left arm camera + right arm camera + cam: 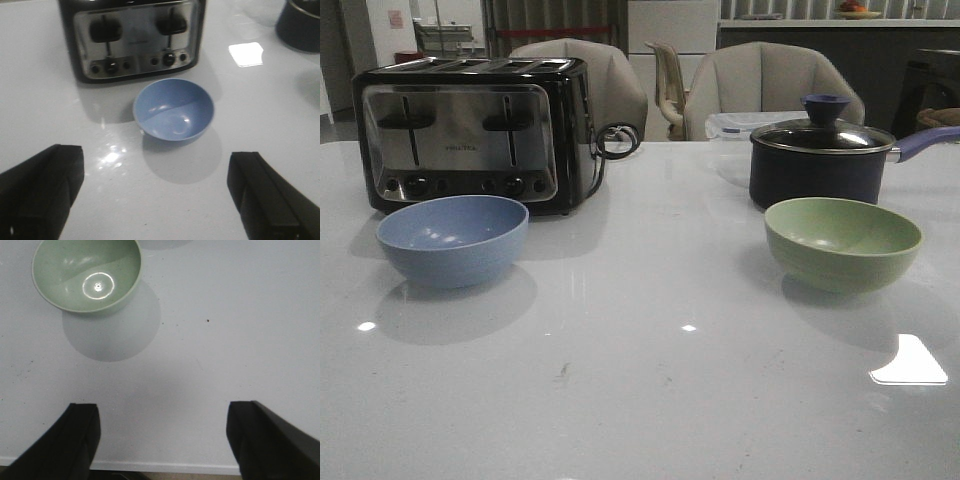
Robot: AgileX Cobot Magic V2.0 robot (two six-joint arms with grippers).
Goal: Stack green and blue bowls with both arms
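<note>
The dusty blue bowl (452, 240) stands upright and empty on the white table at the left, just in front of the toaster. It also shows in the left wrist view (173, 111). The pale green bowl (843, 242) stands upright and empty at the right, in front of the saucepan, and shows in the right wrist view (87, 275). Neither arm shows in the front view. My left gripper (156, 172) is open and empty, short of the blue bowl. My right gripper (162, 422) is open and empty above the table's near edge, apart from the green bowl.
A black and chrome toaster (475, 132) stands behind the blue bowl, its cord (617, 140) at its right side. A dark saucepan (823, 160) with a glass lid and purple knob stands behind the green bowl. Chairs stand beyond the table's far edge.
</note>
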